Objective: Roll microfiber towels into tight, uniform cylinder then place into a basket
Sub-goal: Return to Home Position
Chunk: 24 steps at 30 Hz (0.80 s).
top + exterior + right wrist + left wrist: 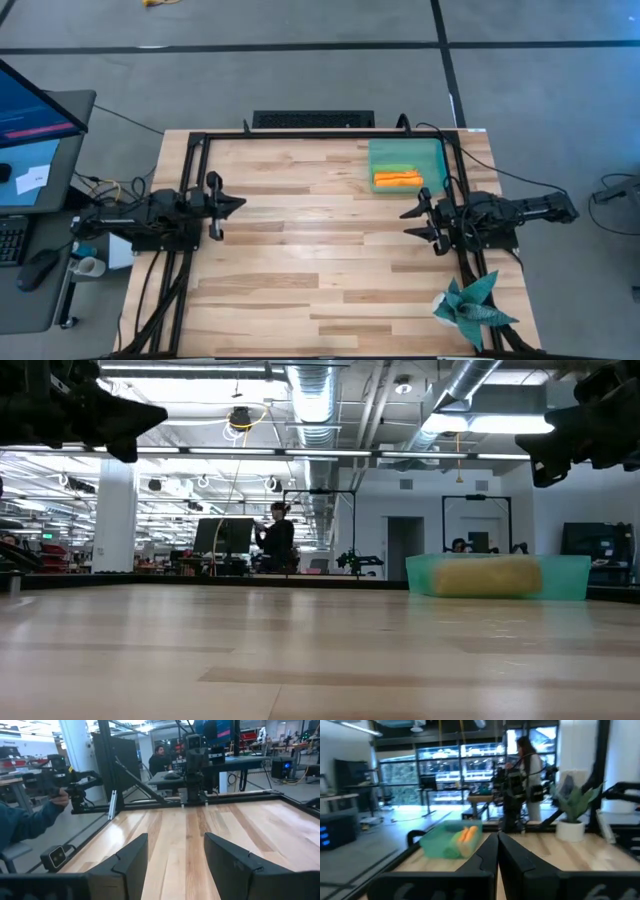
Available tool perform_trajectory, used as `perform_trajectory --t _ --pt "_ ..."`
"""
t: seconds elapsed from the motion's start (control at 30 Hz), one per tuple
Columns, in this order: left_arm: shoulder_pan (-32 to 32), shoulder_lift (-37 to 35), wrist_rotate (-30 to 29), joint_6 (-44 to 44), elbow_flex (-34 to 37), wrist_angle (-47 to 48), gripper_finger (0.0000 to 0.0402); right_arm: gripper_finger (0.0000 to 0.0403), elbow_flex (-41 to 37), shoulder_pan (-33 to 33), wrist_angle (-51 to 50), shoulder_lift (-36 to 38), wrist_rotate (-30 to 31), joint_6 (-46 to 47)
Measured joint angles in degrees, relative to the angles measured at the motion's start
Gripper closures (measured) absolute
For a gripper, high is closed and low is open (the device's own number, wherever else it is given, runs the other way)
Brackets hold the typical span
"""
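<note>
Towels (397, 179) lie rolled in the basket (405, 150) at one o'clock, so I judge left gripper (236, 204), closed at nine, and right gripper (408, 222), spread at three, parked clear.

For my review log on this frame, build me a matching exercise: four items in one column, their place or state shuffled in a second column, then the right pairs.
Column one
1. orange towel
2. spiky teal plant
3. left end effector
4. right end effector

Column two
A. open, over bare wood close to the basket
B. rolled, lying in the basket
C. shut, at the left side of the table
D. on a table corner by the right arm, outside the basket

Pairs: 1-B, 2-D, 3-C, 4-A
</note>
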<state>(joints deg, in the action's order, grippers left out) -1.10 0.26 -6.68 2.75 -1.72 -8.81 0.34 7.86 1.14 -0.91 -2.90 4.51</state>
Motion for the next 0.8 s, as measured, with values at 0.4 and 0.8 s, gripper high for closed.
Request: perform_trajectory --t 0.4,0.8 --pt "0.00 0.03 -9.14 -0.55 -0.09 8.10 0.0402 0.0188 -0.02 0.00 0.00 0.00 -0.02 -0.19" --pt "0.00 0.05 -10.16 -0.58 -0.09 8.23 0.0401 0.0188 -0.04 0.00 0.00 0.00 -0.04 -1.84"
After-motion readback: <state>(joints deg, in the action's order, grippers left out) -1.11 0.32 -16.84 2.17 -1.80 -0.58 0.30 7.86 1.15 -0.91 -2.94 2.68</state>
